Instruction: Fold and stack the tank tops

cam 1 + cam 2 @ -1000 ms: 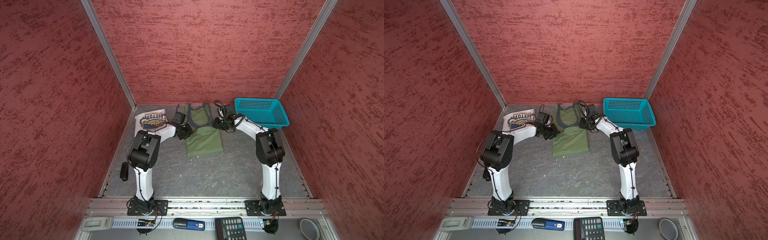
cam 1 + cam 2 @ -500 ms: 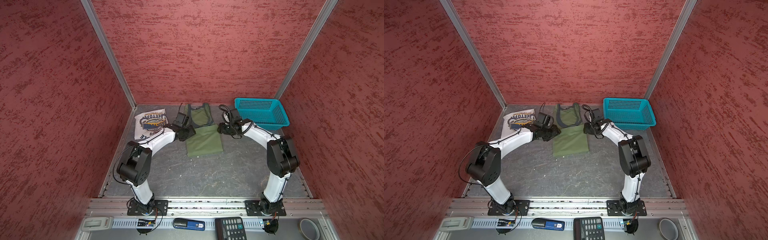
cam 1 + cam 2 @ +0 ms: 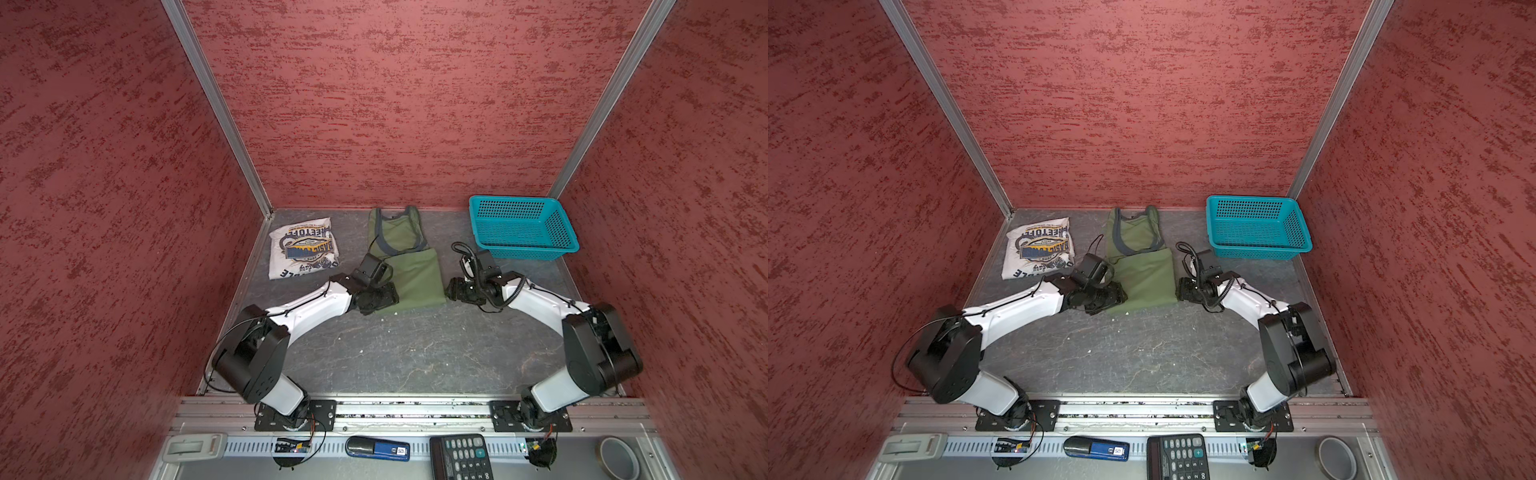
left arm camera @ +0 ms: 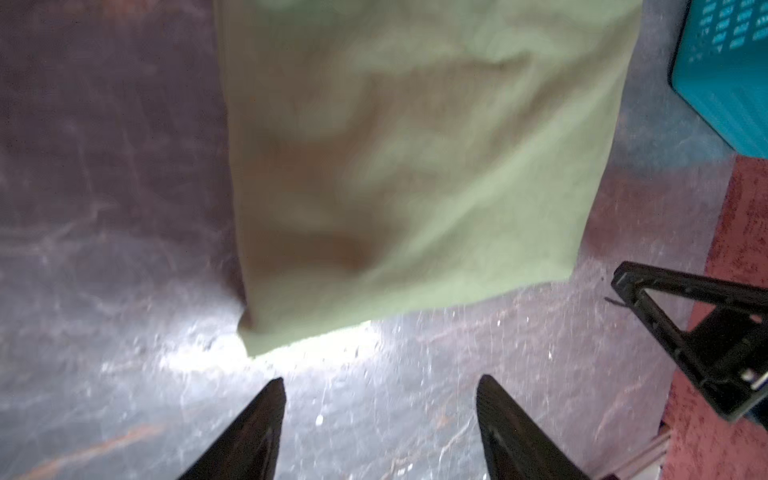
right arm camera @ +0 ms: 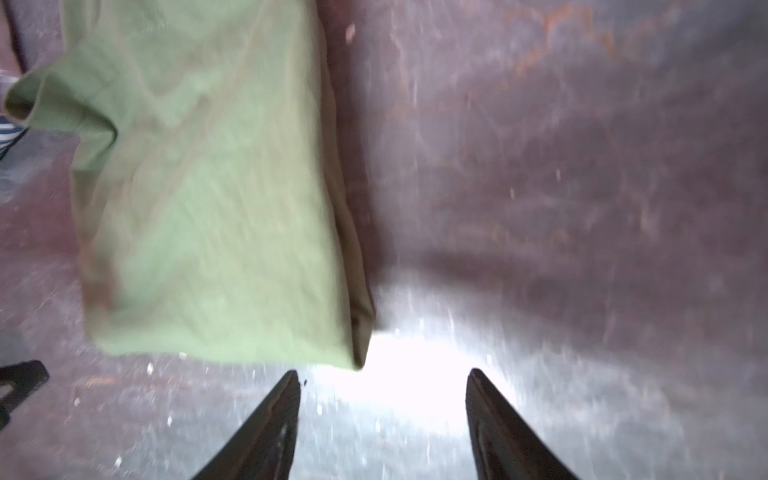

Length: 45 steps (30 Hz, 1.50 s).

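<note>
Grey tabletop (image 3: 415, 353): white tank top (image 3: 303, 253) looks folded, upper left; green tank top (image 3: 411, 270) half-folded, centre. My left gripper (image 4: 380, 378) and right gripper (image 5: 382, 371) gape empty; stacking awaits.

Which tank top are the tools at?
The olive green tank top, between left tool and right tool; the white printed tank top lies apart, further left.

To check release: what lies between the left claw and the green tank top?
Only bare table, between left claw and green tank top, in left wrist view.
</note>
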Tool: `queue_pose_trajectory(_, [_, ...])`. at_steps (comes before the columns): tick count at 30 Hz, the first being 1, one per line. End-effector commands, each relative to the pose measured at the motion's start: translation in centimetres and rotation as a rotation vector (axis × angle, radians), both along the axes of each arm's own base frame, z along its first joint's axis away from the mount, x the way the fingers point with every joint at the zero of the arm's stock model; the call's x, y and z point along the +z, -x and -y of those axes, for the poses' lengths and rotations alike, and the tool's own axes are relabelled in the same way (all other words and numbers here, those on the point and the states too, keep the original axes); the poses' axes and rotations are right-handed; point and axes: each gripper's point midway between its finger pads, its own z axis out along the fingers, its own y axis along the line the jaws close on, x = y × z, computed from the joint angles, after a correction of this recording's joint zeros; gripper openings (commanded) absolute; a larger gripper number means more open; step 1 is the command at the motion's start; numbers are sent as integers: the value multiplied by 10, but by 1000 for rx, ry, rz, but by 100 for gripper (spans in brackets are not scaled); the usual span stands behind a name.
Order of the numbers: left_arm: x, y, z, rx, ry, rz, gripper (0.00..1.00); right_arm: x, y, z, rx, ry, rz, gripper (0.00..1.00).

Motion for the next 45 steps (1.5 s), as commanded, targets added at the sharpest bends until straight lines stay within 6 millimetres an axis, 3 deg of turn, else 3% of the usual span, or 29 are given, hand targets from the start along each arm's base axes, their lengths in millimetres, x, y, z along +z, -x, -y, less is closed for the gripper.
queue_pose_trajectory(1, [-20, 19, -20, 61, 12, -25, 74, 0, 11, -6, -23, -86, 7, 65])
queue_pose_trajectory(6, [-27, 29, -14, 57, 123, -2, 74, -14, 23, -8, -39, -137, -18, 65])
queue_pose_trajectory(11, [-32, 22, -12, 72, 150, 13, 73, -10, 16, -13, -46, -175, 14, 64])
queue_pose_trajectory(16, [-44, 5, -21, 122, 184, 11, 65, -12, 4, -22, -41, -215, 31, 63])
queue_pose_trajectory(22, [-59, -6, -14, 119, 230, -25, 52, -27, -9, -27, -48, -206, 13, 58])
queue_pose_trajectory(32, [-67, -2, -16, 118, 197, -48, 28, -35, -9, -35, -32, -238, -16, 28])
queue_pose_trajectory(42, [-55, -3, -10, 96, 187, -24, 7, -12, -10, -40, -13, -251, 25, 2])
queue_pose_trajectory(45, [-45, 0, -10, 88, 180, -5, 2, -5, -3, -37, -17, -236, 28, 0])
